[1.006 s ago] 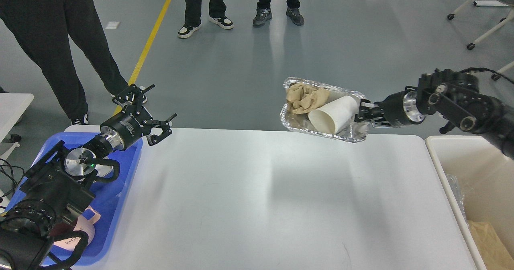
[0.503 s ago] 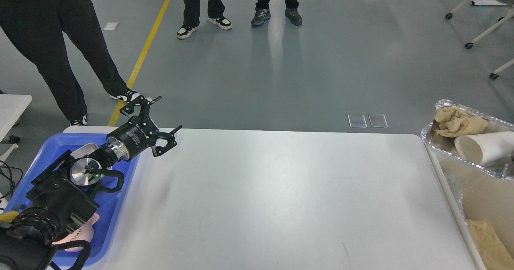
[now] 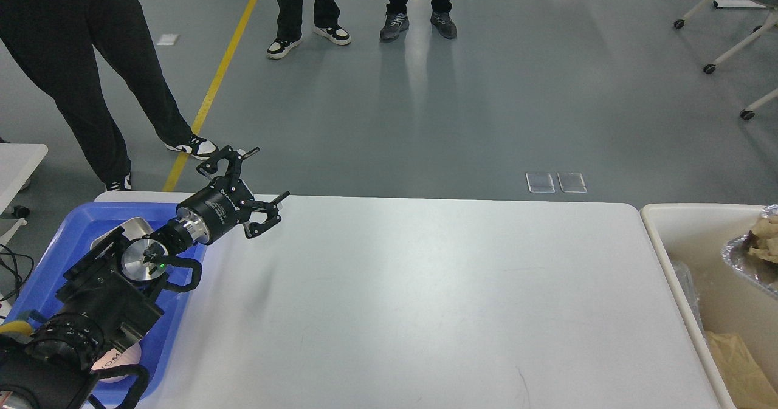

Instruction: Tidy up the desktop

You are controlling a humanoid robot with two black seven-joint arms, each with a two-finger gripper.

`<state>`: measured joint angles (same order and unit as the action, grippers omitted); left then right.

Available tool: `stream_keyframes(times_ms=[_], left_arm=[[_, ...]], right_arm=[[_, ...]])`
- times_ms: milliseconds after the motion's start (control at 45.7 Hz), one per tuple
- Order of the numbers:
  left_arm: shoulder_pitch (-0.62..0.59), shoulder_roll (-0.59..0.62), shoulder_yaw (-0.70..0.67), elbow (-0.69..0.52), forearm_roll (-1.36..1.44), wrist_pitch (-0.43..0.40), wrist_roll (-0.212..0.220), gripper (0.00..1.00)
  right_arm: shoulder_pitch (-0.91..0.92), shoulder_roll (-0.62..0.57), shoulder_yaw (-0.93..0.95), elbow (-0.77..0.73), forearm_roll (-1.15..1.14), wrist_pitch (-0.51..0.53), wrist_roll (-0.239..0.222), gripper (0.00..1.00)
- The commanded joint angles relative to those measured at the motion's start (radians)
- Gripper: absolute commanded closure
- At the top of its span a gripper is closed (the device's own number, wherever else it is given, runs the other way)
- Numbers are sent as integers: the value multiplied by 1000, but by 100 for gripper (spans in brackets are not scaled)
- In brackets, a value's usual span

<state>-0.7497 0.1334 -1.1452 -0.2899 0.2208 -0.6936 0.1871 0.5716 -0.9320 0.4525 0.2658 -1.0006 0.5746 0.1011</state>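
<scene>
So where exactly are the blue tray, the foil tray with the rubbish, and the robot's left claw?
blue tray [image 3: 72, 234]: head view, on its far rim.
foil tray [image 3: 736, 258]: head view, on its crinkled near rim, over the bin at the right edge.
left gripper [image 3: 255, 177]: head view, midway between its spread fingertips.

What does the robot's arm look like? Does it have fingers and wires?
Only the left arm shows now. It is black and chunky, with shiny silver metal rings at the joints and a tiny green light. A black cable loops beside the wrist. The left gripper has two thin black skeleton-like fingers and small white lettering on its round black body.
</scene>
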Motion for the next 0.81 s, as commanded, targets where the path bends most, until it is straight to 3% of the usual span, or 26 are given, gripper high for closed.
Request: stream_keyframes(times_ms=[0,306,328,350,394,416,459,787], left_arm=[[0,-5,-1,0,-1,0,0,4],[0,-5,1,0,-1,0,-5,4],[1,-6,1,0,-1,0,-11,4],[1,-6,4,0,-1,-1,-15,4],[3,-5,8,0,0,-1,-24,4],[3,-6,10,0,0,-1,-28,4],[4,-5,10,0,0,-3,-29,4],[15,3,12,-2,2,-10,-34,4]], right_arm=[[-38,15,2,-26,45,-28,0,100],[-52,128,0,-117,57,-99,-1,100],[-52,134,0,-123,57,-108,-1,95],[-52,143,0,-129,57,-116,-1,79],[-52,159,2,-143,59,-134,-1,24],[-52,168,3,-151,60,-142,-1,7],[-52,183,3,-163,75,-145,-1,0],[-45,216,6,-183,140,-150,-1,0]])
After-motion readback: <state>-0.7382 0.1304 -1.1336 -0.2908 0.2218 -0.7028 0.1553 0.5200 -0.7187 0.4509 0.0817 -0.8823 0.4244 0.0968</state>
